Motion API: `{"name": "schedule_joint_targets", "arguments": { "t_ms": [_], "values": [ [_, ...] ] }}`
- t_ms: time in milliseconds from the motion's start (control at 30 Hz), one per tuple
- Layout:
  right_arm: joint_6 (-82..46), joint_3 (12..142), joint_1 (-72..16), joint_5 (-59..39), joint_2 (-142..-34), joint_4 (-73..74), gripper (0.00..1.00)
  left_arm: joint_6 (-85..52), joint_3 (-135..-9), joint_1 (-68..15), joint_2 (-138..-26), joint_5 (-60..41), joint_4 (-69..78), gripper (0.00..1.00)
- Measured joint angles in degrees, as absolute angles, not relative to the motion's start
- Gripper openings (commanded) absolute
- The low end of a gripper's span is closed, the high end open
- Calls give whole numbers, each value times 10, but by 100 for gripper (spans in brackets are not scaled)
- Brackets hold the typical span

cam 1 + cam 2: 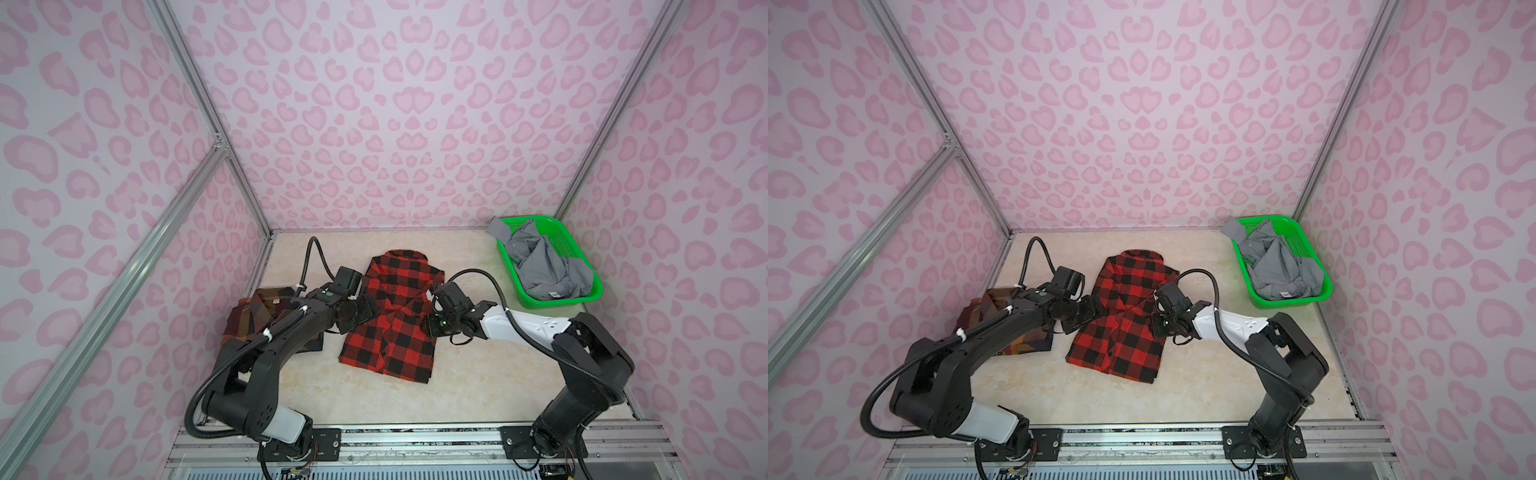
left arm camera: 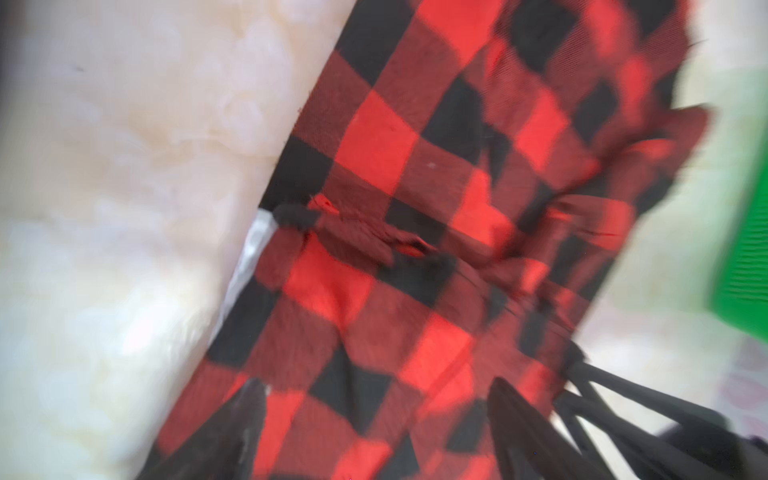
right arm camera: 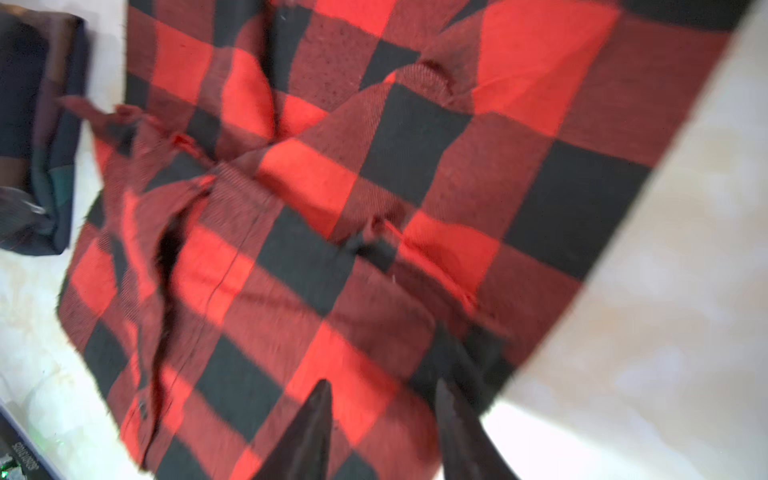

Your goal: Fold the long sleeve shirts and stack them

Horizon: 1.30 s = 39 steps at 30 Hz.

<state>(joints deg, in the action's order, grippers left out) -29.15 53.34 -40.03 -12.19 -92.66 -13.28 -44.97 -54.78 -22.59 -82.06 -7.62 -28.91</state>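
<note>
While left hand (image 2: 378,386), right hand (image 3: 382,382) hover spread, flannel (image 1: 390,332) lies flat beneath.

Left arm (image 1: 266,361): your links are black; white shell (image 1: 286,419) nearest the base rail (image 1: 415,436).
Right arm (image 1: 590,357): black links; white forearm shell (image 1: 528,324) farther from the rail.
Hoses (image 1: 476,271): black, corrugated, one per arm.
Left gripper (image 2: 378,384), right gripper (image 3: 382,384): black tapered fingers.
Mounts (image 1: 515,440): black screwed plates on the rail.

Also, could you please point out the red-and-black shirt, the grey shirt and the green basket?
red-and-black shirt (image 1: 390,353): top view, lower front panel.
grey shirt (image 1: 540,266): top view, crumpled middle.
green basket (image 1: 561,239): top view, bare mesh wall.
</note>
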Motion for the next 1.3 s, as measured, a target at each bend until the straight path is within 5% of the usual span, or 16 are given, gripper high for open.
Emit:
{"name": "schedule_joint_targets", "arguments": {
  "t_ms": [33, 333, 533, 800, 1300],
  "values": [
    [-287, 527, -411, -110, -904, -141, 54, -450, -542, -225, -798, -74, -292, 98],
    [-208, 551, -578, -3, -846, -232, 63, -467, -467, -222, -660, -36, -322, 98],
    [-203, 591, -500, 28, -865, -273, 52, -528, -380, -291, -596, -33, -318, 98],
    [-188, 813, -372, 26, -1038, -309, 31, -640, -336, -423, -573, 19, -298, 98],
    [-166, 1151, -294, 26, -1372, -393, 27, -709, -322, -491, -659, 41, -223, 97]
  ]
}}
